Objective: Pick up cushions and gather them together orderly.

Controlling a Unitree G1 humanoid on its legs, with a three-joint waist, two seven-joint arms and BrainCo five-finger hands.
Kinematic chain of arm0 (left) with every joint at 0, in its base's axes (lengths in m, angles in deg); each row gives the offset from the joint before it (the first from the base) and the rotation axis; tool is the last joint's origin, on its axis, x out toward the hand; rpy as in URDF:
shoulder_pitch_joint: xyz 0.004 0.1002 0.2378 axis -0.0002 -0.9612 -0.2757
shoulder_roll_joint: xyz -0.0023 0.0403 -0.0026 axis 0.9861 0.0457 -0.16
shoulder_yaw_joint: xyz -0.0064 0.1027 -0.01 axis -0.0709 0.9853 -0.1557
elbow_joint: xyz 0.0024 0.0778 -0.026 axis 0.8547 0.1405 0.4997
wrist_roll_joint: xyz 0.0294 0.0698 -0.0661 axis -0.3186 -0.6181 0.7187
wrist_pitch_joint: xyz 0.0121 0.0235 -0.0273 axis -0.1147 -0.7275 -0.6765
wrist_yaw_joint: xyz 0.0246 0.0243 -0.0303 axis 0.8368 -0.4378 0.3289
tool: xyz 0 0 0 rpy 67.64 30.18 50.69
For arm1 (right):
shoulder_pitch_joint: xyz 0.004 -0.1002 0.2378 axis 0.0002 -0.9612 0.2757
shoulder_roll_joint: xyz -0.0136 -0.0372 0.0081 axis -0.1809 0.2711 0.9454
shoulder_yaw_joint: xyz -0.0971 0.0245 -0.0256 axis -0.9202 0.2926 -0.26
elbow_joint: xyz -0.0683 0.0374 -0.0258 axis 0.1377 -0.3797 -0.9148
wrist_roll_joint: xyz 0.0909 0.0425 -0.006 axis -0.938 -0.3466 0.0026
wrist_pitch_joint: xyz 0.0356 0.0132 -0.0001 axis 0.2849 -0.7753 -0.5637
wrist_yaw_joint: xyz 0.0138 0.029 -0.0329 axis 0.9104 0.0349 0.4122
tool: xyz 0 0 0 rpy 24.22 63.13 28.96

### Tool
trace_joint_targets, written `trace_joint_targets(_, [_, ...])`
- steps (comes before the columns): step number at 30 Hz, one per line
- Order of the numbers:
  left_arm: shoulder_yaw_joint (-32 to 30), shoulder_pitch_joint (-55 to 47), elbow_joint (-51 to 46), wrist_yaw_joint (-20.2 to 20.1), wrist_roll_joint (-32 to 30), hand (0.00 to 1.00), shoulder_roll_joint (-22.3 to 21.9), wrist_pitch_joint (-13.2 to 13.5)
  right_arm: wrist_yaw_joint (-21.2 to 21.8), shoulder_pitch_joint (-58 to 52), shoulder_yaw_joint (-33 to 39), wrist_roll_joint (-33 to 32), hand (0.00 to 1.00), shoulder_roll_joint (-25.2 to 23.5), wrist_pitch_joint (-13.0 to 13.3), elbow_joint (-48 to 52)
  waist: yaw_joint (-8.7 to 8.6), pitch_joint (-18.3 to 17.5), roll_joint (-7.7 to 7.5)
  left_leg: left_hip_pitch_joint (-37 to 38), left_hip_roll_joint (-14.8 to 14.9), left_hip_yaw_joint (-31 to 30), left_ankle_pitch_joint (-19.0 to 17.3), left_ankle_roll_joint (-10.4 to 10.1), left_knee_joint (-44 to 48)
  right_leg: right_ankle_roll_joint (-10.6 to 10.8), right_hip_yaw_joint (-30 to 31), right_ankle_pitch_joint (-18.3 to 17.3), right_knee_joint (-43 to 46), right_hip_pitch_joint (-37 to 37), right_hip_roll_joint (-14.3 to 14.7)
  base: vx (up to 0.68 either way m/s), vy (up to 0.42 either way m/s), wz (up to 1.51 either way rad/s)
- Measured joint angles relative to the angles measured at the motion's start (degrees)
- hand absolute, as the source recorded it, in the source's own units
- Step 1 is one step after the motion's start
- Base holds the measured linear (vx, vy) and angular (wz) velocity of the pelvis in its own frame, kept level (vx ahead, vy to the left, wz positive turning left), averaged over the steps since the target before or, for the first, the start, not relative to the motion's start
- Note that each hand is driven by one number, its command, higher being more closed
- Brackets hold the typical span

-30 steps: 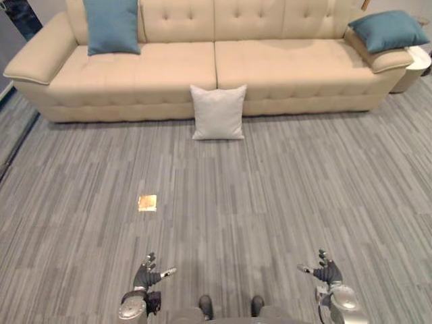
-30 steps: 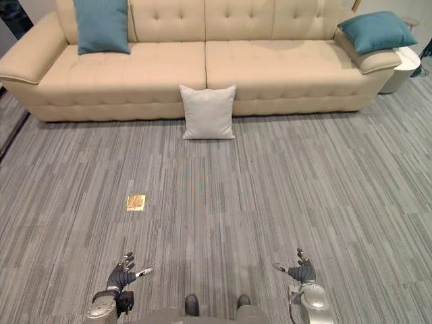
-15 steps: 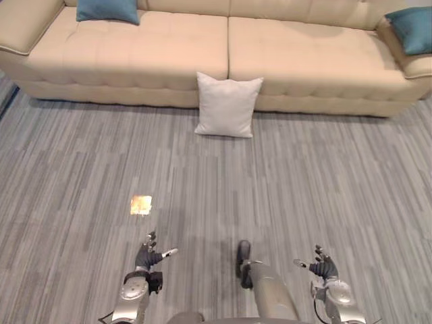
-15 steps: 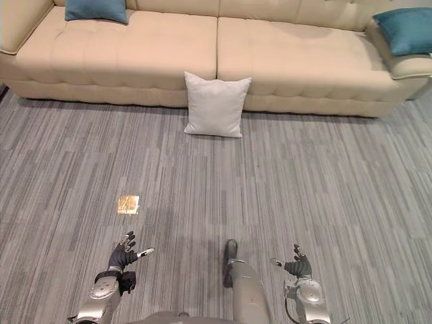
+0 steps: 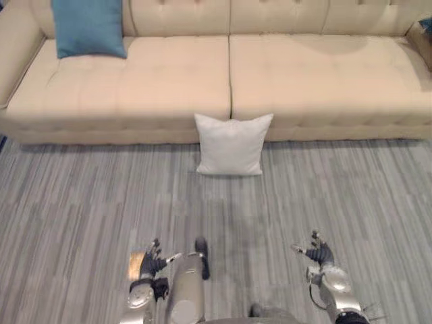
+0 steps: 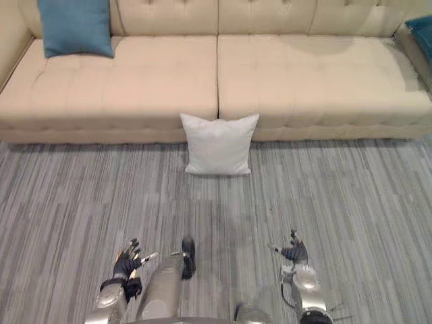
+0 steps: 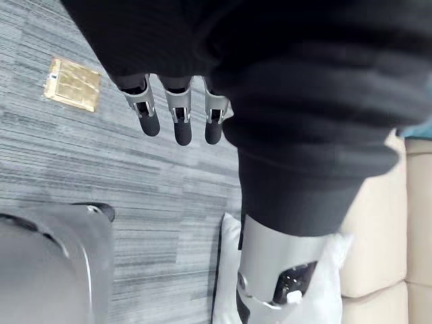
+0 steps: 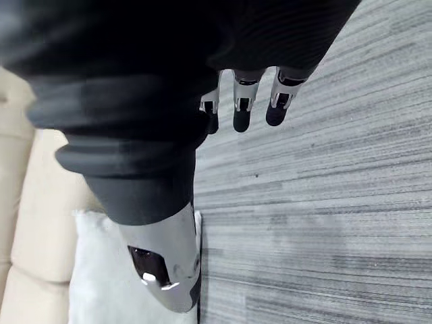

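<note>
A white cushion (image 5: 233,145) stands on the floor, leaning against the front of the beige sofa (image 5: 304,74) at the seam between its two seats. A blue cushion (image 5: 88,27) leans on the sofa's backrest at the left end. The edge of another blue cushion (image 6: 420,30) shows at the sofa's right end. My left hand (image 5: 152,260) and right hand (image 5: 317,255) hang low over the carpet, well short of the white cushion, both open and holding nothing. In the wrist views the left fingers (image 7: 175,121) and right fingers (image 8: 243,108) are straight, with the white cushion (image 8: 101,270) past them.
Grey striped carpet (image 5: 337,196) runs between me and the sofa. A small gold floor plate (image 7: 73,83) lies in the carpet by my left hand.
The camera has moved closer to the sofa, so the white cushion sits nearer and more central. Both hands stay low and open; the cushions have not moved.
</note>
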Motion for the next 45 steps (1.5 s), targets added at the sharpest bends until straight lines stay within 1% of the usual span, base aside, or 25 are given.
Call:
trace_joint_targets(1, [0.0, -0.5, 0.6, 0.0, 0.0, 0.00, 0.5, -0.1, 0.2, 0.3, -0.1, -0.6, 0.00, -0.5, 0.0, -0.1, -0.26, 0.1, 0.15, 4.9, -0.7, 0.4, -2.5, 0.4, -1.3, 4.6, 1.0, 4.4, 13.3, -4.3, -0.9, 0.63, 0.212, -0.21])
trace_joint_targets(2, [0.1, -0.9, 0.8, 0.1, 0.0, 0.00, 0.6, -0.1, 0.3, 0.4, -0.3, -0.7, 0.00, -0.8, 0.0, -0.1, -0.75, 0.2, 0.26, 7.6, -0.9, 0.5, -3.6, 0.5, -2.1, 4.0, 0.9, 3.8, 19.2, -6.1, -1.2, 0.57, 0.131, -0.22])
trace_joint_targets(3, [0.2, -1.2, 1.1, 0.1, 0.0, 0.00, 1.0, -0.1, 0.3, 0.1, -0.8, -0.9, 0.00, -1.2, 0.1, -0.1, -1.40, 0.3, 0.71, 13.2, -0.9, 0.5, -4.8, 0.5, -4.2, 0.3, -0.8, 1.7, 27.4, -9.3, -1.2, 0.41, 0.060, -0.15])
trace_joint_targets(5, [0.3, -1.1, 1.0, 0.1, 0.0, 0.00, 1.2, 0.0, 0.3, -0.7, -1.5, -0.9, 0.00, -1.4, 0.1, 1.1, -1.90, 0.3, 1.50, 20.7, -0.5, 0.6, -5.3, 0.2, -9.3, -3.3, -5.5, -0.4, 30.1, -15.1, -0.9, 0.48, 0.027, -0.09])
trace_joint_targets(7, [0.4, -0.4, 1.3, 0.0, 0.0, 0.00, 1.3, 0.1, 0.3, -0.6, -1.5, -0.8, 0.00, -1.5, 0.3, 1.7, -2.70, 0.4, 1.92, 25.2, 0.1, 0.6, -5.6, -0.3, -12.8, -4.9, -9.5, -1.8, 24.0, -20.5, -0.1, 0.52, -0.040, 0.10])
trace_joint_targets(8, [0.5, 0.1, 1.7, 0.0, -0.1, 0.00, 1.3, 0.1, 0.2, -1.1, -1.4, -0.8, 0.00, -1.5, 0.4, 1.5, -2.97, 0.4, 1.93, 27.2, 0.7, 0.5, -5.5, -0.4, -14.1, -5.0, -11.1, -1.8, 15.3, -22.9, 1.0, 0.59, -0.132, 0.26])
trace_joint_targets(9, [0.6, 0.1, 1.7, 0.0, -0.1, 0.00, 1.3, 0.1, 0.2, -2.0, -1.3, -0.6, 0.00, -1.5, 0.4, 1.5, -3.32, 0.2, 1.60, 28.7, 1.0, 0.0, -5.6, -0.4, -15.0, -5.2, -11.6, 0.3, 3.8, -23.5, 2.8, 0.50, -0.123, 0.38])
trace_joint_targets(10, [0.6, 0.1, 1.7, 0.0, -0.1, 0.00, 1.5, 0.1, 0.2, -2.6, -1.3, -0.4, 0.00, -1.5, 0.4, 1.5, -3.61, 0.0, 1.01, 29.5, 0.8, -0.5, -5.7, -2.3, -15.3, -5.4, -11.2, 3.1, -2.9, -23.3, 3.7, 0.43, -0.142, 0.62])
trace_joint_targets(11, [0.8, -0.3, 1.9, -0.1, -0.2, 0.00, 1.6, 0.1, 0.2, -4.1, -1.3, -0.3, 0.00, -1.6, 0.4, 1.5, -4.28, -0.4, -0.23, 30.8, -0.1, -2.3, -7.1, -5.5, -15.4, -8.5, -9.3, 15.9, -12.1, -22.4, 4.7, 0.50, -0.144, 0.50])
trace_joint_targets(12, [0.8, 0.4, 3.9, -0.1, -0.4, 0.00, 0.0, -0.1, 0.1, -4.0, -1.0, -0.3, 0.00, -0.3, -0.1, 0.0, -4.10, -0.6, 2.73, 31.9, 2.7, -3.7, -7.7, -7.7, -15.7, -10.3, -10.2, 14.8, -10.0, -22.0, 6.5, 0.59, -0.172, 0.38])
trace_joint_targets(15, [0.7, 1.4, 3.8, -0.2, -1.0, 0.00, -0.6, 0.0, 0.2, -4.3, -0.3, -0.3, 0.00, -0.7, -0.1, 1.3, -4.46, -0.7, 3.06, 30.4, 4.1, -5.7, -3.7, -12.9, -11.6, -11.2, -12.1, 10.7, -10.4, -19.7, 6.7, 0.45, -0.176, 0.30])
trace_joint_targets(17, [0.7, 2.0, 3.2, -0.3, -1.3, 0.00, -1.7, 0.0, 0.2, -6.0, -0.5, -0.3, 0.00, -1.3, -0.1, 3.5, -4.26, -0.6, 2.90, 24.5, 6.9, -6.4, -0.2, -13.9, 5.0, -11.3, -13.7, 9.5, -14.3, -13.5, 7.1, 0.39, -0.165, 0.51])
trace_joint_targets(19, [0.7, 1.9, 2.6, -0.7, -1.3, 0.00, -2.8, 0.1, 0.1, -6.5, -0.4, -0.3, 0.00, -1.9, 0.1, 6.3, -3.36, -0.6, 2.74, 19.6, 9.4, -4.6, -3.0, -11.8, 13.9, -11.3, -14.2, 9.5, -17.6, -8.8, 7.7, 0.27, -0.056, 0.09])
trace_joint_targets(21, [0.8, 1.5, 1.5, -1.1, -1.3, 0.00, -4.2, 0.1, 0.0, -6.5, -0.3, -0.4, 0.00, -1.9, 1.0, 8.5, -2.33, -0.7, 2.76, 15.6, 10.1, -2.4, -4.6, -9.4, 10.2, -11.3, -13.7, 9.5, -19.2, -7.0, 7.7, 0.20, 0.039, -0.18])
trace_joint_targets(23, [0.9, 1.4, 1.3, -1.1, -1.3, 0.00, -4.3, 0.1, -0.1, -6.1, -0.2, -0.4, 0.00, -2.3, 1.1, 8.8, -1.93, -0.9, 3.41, 12.9, 10.0, -2.5, -4.0, -9.1, 0.3, -10.0, -13.0, 8.8, -18.7, -7.2, 7.7, 0.14, 0.140, -0.25])
trace_joint_targets(24, [1.0, 1.0, 1.3, -1.1, -1.3, 0.00, -4.4, 0.1, -0.2, -6.3, -0.2, -0.4, 0.00, -2.4, 1.1, 8.8, -2.12, -1.2, 4.08, 12.5, 10.0, -2.5, -0.6, -9.3, -4.8, -9.3, -12.8, 8.4, -17.9, -7.5, 8.1, 0.08, 0.137, -0.17])
trace_joint_targets(25, [1.3, 0.9, 1.4, -1.1, -1.3, 0.00, -4.0, 0.1, -0.2, -6.4, -0.2, -0.4, 0.00, -2.8, 1.0, 8.5, -2.29, -1.3, 3.78, 12.5, 9.9, -2.5, -1.2, -10.4, -5.5, -8.4, -12.3, 7.8, -16.9, -8.2, 8.0, 0.08, 0.144, -0.14])
trace_joint_targets(27, [1.9, 1.1, 1.3, -1.1, -1.3, 0.00, -2.9, 0.0, -0.8, -6.9, -0.5, -0.3, 0.00, -3.8, 0.9, 8.6, -1.99, -1.5, 2.10, 12.2, 7.8, -0.7, -1.0, -10.5, -6.4, -6.5, -10.7, 6.4, -14.1, -10.8, 5.7, 0.08, 0.165, -0.15])
trace_joint_targets(28, [1.9, 1.1, 1.1, -1.1, -1.3, 0.00, -2.7, 0.0, -0.9, -6.9, -0.5, -0.3, 0.00, -3.8, 0.9, 8.6, -2.04, -1.4, 1.90, 11.9, 7.3, -0.3, -1.2, -10.3, -6.1, -6.0, -10.2, 6.0, -13.0, -11.6, 5.1, 0.04, 0.144, -0.10])
trace_joint_targets(30, [3.0, 1.7, -1.3, -0.8, -1.3, 0.00, -1.4, 0.1, -1.5, -6.2, -1.2, -0.2, 0.00, -3.7, 1.0, 8.6, -2.26, -0.4, 2.01, 8.1, 6.7, 0.0, -3.0, -8.5, -1.9, -5.5, -9.4, 4.4, -7.9, -15.9, 3.5, -0.01, 0.133, -0.04])
trace_joint_targets(36, [2.8, 9.8, -3.2, 1.9, 0.1, 0.00, 1.4, 0.4, -3.7, -0.3, -2.8, 1.6, 0.00, -3.5, 0.9, 8.5, -1.01, 5.5, 1.89, -2.1, 7.5, -0.6, -8.0, -6.3, 10.3, -5.0, -7.6, -0.1, 5.2, -27.2, 1.8, -0.14, 0.067, -0.03])
trace_joint_targets(38, [1.8, 12.9, -2.9, 3.1, 2.1, 0.00, 2.1, 1.2, -5.0, 3.2, -2.8, 1.4, 0.00, -3.3, 0.9, 7.5, -1.01, 6.6, 1.55, -8.7, 8.1, -1.1, -9.2, -5.9, 14.9, -5.1, -6.9, -1.1, 9.9, -33.8, 1.6, -0.17, 0.005, -0.03])
trace_joint_targets(42, [-1.8, 23.0, 0.2, 5.3, 5.8, 0.00, 2.7, 1.4, -7.0, 15.3, -2.8, 0.3, 0.00, -0.9, 0.8, 2.9, -1.15, 9.7, 1.49, -22.6, 9.4, -2.2, -9.9, -4.9, 23.2, -5.8, -6.1, -1.9, 17.8, -47.5, 1.4, -0.14, -0.012, -0.07])
trace_joint_targets(44, [-2.7, 29.0, 1.7, 6.0, 6.9, 0.00, 3.1, 1.9, -7.7, 22.0, -2.8, -0.9, 0.00, 0.3, 0.8, 1.3, -0.98, 12.0, 1.46, -27.9, 10.1, -2.5, -10.0, -4.8, 26.4, -6.1, -5.8, -2.0, 21.0, -52.9, 1.5, -0.12, -0.024, -0.09])
trace_joint_targets(45, [-3.7, 33.7, 1.6, 6.5, 7.4, 0.00, 3.0, 2.3, -8.7, 27.9, -2.9, -1.1, 0.00, 1.1, 0.8, 1.0, -1.01, 13.6, 1.43, -33.0, 10.6, -2.6, -10.0, -4.8, 28.9, -6.2, -5.2, -2.0, 23.6, -58.2, 1.6, -0.13, -0.034, -0.16])
